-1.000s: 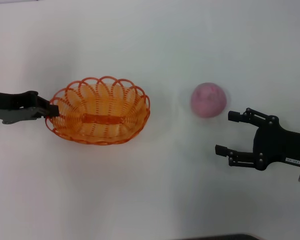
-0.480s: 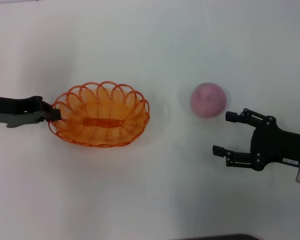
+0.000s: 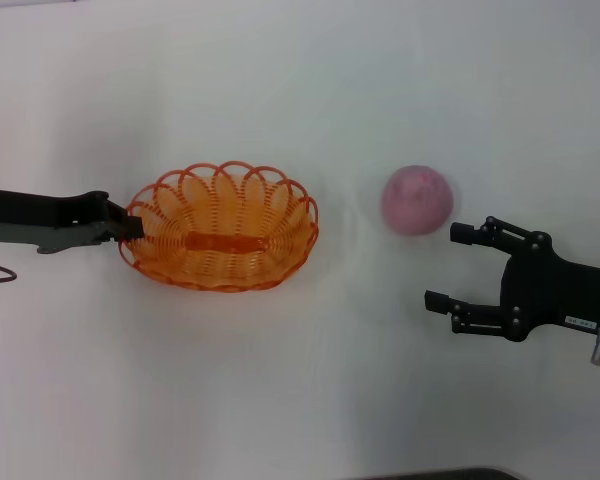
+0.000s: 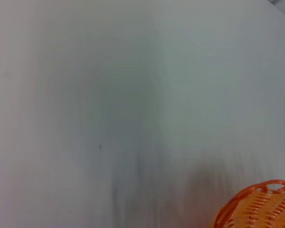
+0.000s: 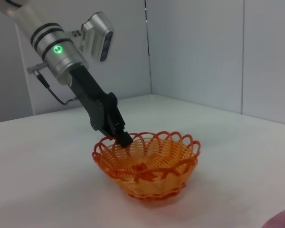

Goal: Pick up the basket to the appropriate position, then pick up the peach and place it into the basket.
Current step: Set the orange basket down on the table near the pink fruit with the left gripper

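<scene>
Left gripper (image 3: 132, 227) is clamped on basket (image 3: 220, 240) rim, mid-worktop; right gripper (image 3: 450, 266) is spread apart nr peach (image 3: 417, 200), toward right edge.

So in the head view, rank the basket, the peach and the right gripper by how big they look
Largest to smallest:
1. Basket, clearly the widest.
2. Right gripper, open; its hand and fingers span more than the peach, though it may sit nearer the camera.
3. Peach, smallest.

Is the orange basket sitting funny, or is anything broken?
Nothing looks broken. The oval orange wire basket tips slightly because the left gripper holds its rim. The round pink peach sits whole on the white table, beside the open right gripper.
</scene>
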Robot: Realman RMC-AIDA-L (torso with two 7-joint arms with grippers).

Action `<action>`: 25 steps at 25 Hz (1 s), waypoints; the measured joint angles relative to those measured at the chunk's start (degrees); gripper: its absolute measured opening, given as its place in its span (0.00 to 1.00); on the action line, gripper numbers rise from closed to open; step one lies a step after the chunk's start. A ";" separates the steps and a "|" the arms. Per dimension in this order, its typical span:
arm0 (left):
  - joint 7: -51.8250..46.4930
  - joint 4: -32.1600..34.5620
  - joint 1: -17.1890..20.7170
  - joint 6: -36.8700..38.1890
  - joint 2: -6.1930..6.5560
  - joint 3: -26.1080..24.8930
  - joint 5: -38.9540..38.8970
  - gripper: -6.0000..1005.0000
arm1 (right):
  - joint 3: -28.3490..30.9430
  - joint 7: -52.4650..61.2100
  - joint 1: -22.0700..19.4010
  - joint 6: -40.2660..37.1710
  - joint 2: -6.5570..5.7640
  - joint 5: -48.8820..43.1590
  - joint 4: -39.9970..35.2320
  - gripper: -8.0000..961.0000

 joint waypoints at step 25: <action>-1.57 -1.58 0.99 -3.70 0.13 1.35 -2.03 0.07 | -0.03 0.00 0.48 -0.35 0.41 -0.13 -0.04 0.97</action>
